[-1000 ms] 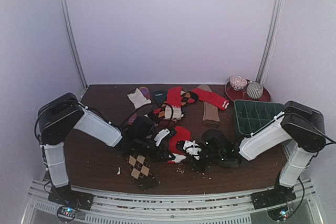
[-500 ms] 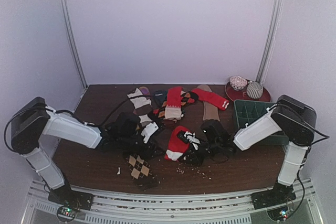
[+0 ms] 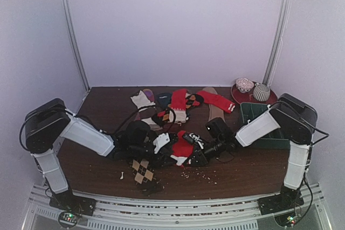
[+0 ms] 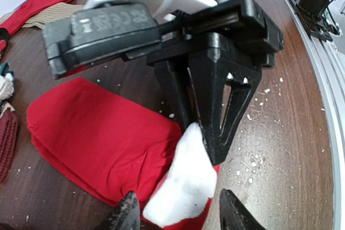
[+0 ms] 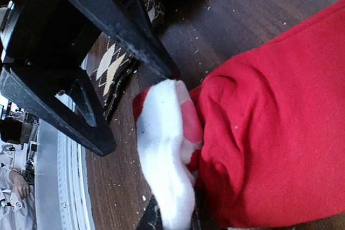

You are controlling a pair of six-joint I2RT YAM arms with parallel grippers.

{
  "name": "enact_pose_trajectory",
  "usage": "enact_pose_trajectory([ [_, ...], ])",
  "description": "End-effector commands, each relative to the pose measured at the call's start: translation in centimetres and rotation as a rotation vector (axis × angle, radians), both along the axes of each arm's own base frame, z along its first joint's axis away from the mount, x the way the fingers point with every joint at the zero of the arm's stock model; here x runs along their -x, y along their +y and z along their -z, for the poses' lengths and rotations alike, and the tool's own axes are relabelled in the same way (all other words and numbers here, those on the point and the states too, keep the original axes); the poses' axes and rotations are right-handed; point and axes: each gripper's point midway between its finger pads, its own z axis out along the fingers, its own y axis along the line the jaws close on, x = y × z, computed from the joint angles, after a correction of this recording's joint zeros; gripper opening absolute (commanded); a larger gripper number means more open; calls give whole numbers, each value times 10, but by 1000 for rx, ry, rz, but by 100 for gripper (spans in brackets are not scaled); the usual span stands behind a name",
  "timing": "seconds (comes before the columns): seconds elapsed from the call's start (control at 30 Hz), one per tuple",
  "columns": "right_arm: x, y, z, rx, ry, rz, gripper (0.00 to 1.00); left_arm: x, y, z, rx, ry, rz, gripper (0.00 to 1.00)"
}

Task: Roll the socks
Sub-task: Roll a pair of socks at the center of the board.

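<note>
The red sock (image 3: 183,145) lies folded over on the brown table, its white cuff (image 3: 177,160) toward the front. In the left wrist view the red sock (image 4: 102,133) fills the middle. My left gripper (image 4: 178,215) stands open, its tips on either side of the white cuff (image 4: 186,187). My right gripper (image 5: 175,218) is shut on that white cuff (image 5: 161,160), beside the bunched red sock (image 5: 275,127). The two grippers face each other closely, left gripper (image 3: 168,152) and right gripper (image 3: 194,157). The brown argyle sock (image 3: 143,169) lies flat near the front edge, left of them.
A heap of other socks (image 3: 178,106) and a tan sock (image 3: 216,114) lie at the back. A green compartment tray (image 3: 259,119) sits at the right, behind it a red plate (image 3: 240,96) with two bowls. White crumbs (image 3: 194,175) dot the table front.
My left gripper has opened and let go of the cuff, and its arm swung out left and then back in. The right gripper moved left with the cuff, and the red sock folded tighter.
</note>
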Motion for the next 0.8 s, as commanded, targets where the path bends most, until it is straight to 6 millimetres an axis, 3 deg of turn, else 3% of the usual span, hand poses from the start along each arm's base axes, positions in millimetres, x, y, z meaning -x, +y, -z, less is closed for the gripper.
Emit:
enact_pose_trajectory([
  [0.0,68,-71,81,399,337,23,13,-1,-17,-14,58,-57,67,50],
  [0.17,66,-72,83,400,350,24,13,2,-16,3,21,-30,75,48],
  [0.33,65,-72,86,404,362,29,14,10,-16,16,-3,19,97,37],
  [0.57,61,-71,88,405,365,38,13,21,-12,27,-9,69,105,41],
  [0.67,60,-72,89,405,367,42,13,26,-13,25,4,89,123,41],
  [0.77,59,-71,89,404,367,45,13,35,-13,9,67,100,148,45],
])
